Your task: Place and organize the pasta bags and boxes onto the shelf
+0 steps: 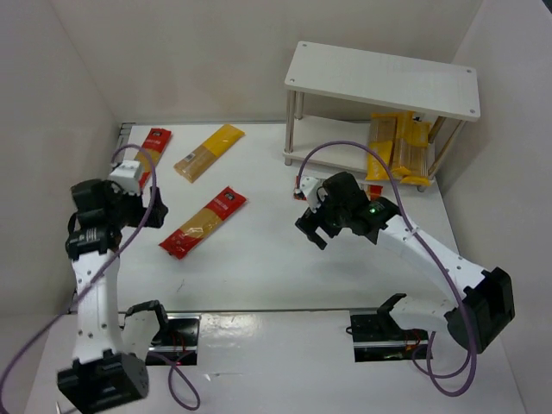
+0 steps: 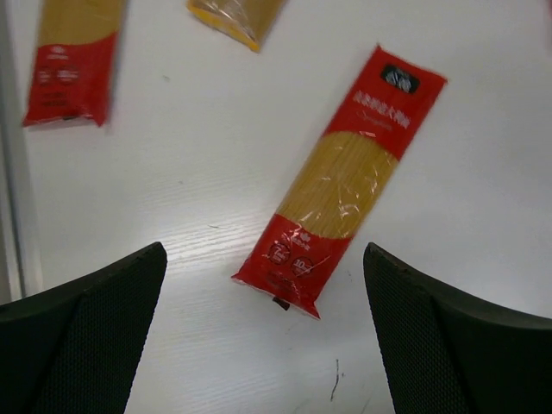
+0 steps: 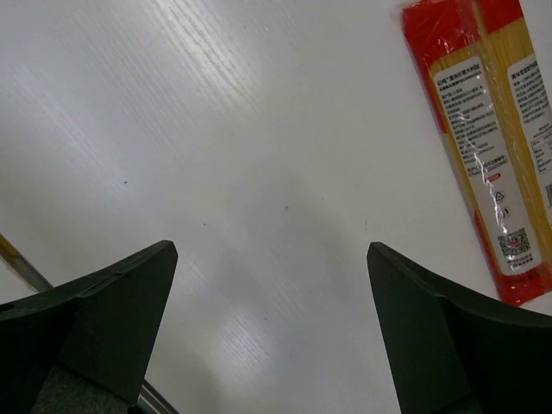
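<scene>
The white two-tier shelf [image 1: 384, 79] stands at the back right, with yellow spaghetti packs [image 1: 397, 147] on its lower tier. Three packs lie on the left of the table: a red-ended one [image 1: 203, 222] in the middle left, an all-yellow one [image 1: 210, 153] behind it, and a red-ended one [image 1: 153, 147] at the far left. My left gripper [image 1: 153, 210] is open and empty, left of the middle pack. In the left wrist view this pack [image 2: 341, 181] lies just ahead of the open gripper [image 2: 264, 259]. My right gripper [image 1: 312, 231] is open and empty over bare table in front of the shelf. The right wrist view shows the gripper [image 3: 272, 250] and two labelled packs [image 3: 487, 129] at the top right.
White walls close in the table on the left, back and right. Purple cables [image 1: 345, 148] loop over both arms. The shelf's front left leg [image 1: 291, 129] stands just behind my right gripper. A thin grey bar [image 3: 21, 272] crosses the lower left of the right wrist view.
</scene>
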Action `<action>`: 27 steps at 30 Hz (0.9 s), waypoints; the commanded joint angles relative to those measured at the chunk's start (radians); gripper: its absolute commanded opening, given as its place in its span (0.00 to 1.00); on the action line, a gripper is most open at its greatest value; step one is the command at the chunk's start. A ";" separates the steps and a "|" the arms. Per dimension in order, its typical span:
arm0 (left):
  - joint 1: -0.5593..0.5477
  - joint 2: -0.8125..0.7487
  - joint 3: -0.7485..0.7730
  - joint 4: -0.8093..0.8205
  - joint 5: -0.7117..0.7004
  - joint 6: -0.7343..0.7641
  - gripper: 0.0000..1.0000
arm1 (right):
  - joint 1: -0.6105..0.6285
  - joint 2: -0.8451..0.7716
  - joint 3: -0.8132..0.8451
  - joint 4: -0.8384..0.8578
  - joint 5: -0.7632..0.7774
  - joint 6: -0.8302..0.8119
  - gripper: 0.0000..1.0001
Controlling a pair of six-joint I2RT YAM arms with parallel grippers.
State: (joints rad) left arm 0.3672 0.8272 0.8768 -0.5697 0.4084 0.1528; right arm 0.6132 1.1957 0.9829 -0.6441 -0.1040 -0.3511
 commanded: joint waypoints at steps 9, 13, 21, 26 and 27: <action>-0.376 0.702 0.326 0.183 -0.247 0.237 1.00 | -0.172 -0.200 -0.007 -0.026 -0.051 -0.057 0.99; -0.353 0.898 0.473 0.255 -0.237 0.306 1.00 | -0.289 -0.246 -0.018 -0.035 -0.121 -0.089 0.99; -0.321 1.184 0.738 0.280 -0.217 0.459 1.00 | -0.469 -0.277 -0.018 -0.035 -0.229 -0.100 0.99; -0.321 1.358 0.930 0.188 -0.140 0.490 1.00 | -0.539 -0.277 -0.027 -0.045 -0.270 -0.109 0.99; -0.330 1.372 0.951 0.176 -0.117 0.501 1.00 | -0.549 -0.277 -0.027 -0.045 -0.281 -0.109 0.99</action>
State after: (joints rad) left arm 0.0475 2.1628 1.7424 -0.3477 0.1993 0.5987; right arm 0.0887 0.9360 0.9573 -0.6754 -0.3290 -0.4469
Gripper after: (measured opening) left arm 1.001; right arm 0.993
